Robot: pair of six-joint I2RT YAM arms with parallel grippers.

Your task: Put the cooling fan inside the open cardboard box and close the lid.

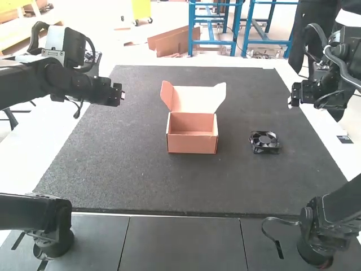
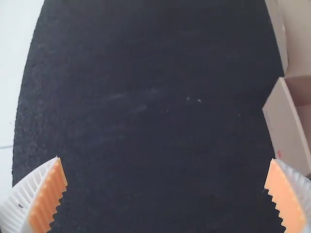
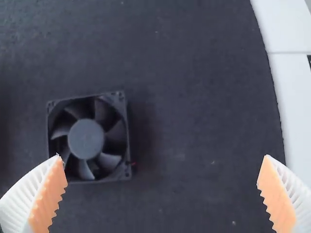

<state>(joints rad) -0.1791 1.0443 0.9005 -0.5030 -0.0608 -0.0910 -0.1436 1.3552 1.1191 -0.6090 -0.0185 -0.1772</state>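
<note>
We see the cooling fan point(image 1: 264, 141) lying flat on the black mat point(image 1: 141, 164), toward the right edge of the counter point(image 1: 34, 147) and apart from the open cardboard box point(image 1: 192, 132), which stands mid-counter with its lid raised. The right end effector point(image 3: 160, 162) hangs above the mat near the fan, fingers spread and empty. The left end effector point(image 2: 165, 170) hovers toward the left edge, likewise spread.

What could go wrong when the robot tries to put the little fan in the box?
1. The fan lies flat and sits off to one side of the open right hand, not centred. Closing might just shove it across the mat.
2. Nothing holds the cardboard box. The left hand hovers apart from it, so pushing the upright lid down could slide or tip the box.
</note>
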